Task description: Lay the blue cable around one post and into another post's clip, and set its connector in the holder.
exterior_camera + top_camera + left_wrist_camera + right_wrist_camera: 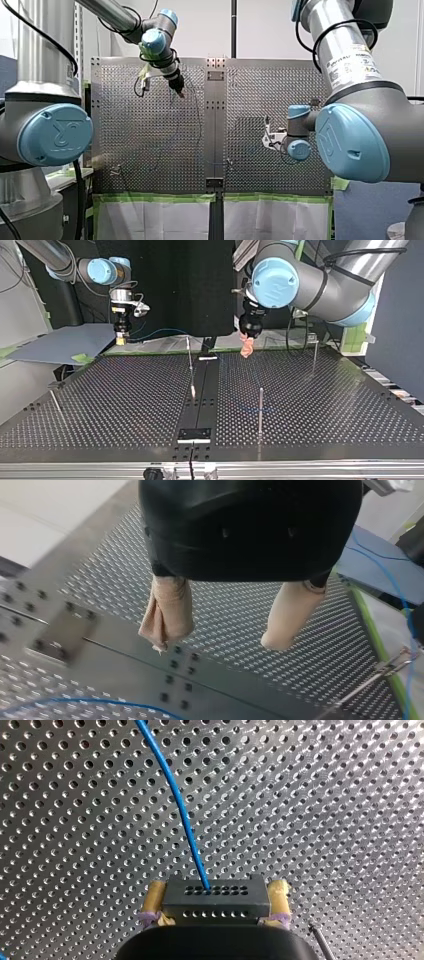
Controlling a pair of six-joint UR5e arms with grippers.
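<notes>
Connector [215, 904] is held clamped between the right end effector's [215, 894] yellow pads, upper left of the top view, cable [175, 805] trailing ahead. Nothing is held by the left end effector [219, 641], its pads apart. Tension should be kept while the cable is led around the post [260, 410].

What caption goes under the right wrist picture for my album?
My right gripper clamps the black connector, its blue cable running out over the perforated table.

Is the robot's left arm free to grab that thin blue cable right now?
Probably yes: my left gripper hangs open and empty, and the thin blue cable lies uncovered on the perforated metal table near it.
</notes>
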